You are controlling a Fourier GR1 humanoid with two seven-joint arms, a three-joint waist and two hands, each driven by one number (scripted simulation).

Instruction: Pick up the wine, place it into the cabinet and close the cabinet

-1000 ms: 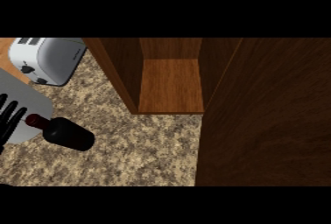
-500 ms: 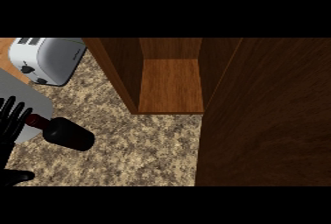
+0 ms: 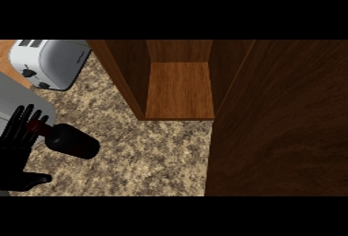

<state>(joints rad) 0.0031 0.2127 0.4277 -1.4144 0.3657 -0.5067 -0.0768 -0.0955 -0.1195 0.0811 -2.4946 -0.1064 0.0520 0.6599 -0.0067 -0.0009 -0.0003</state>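
Head view: wine (image 3: 71, 140) stands on the speckled counter (image 3: 149, 156) at left, neck toward the left hand (image 3: 17, 147). Hand's fingers straight and spread, tips at the bottle's neck, thumb out to the side, nothing clasped. Cabinet (image 3: 178, 90) stands open beyond, its door (image 3: 285, 129) swung right. Toaster (image 3: 48, 62) upper left.

I see a dark, near-black bottle (image 3: 71, 140) with a reddish neck, a black hand (image 3: 17, 147), a white toaster (image 3: 48, 62), a speckled tan-and-brown counter (image 3: 149, 156), and a brown wood-grain cabinet (image 3: 180, 90).
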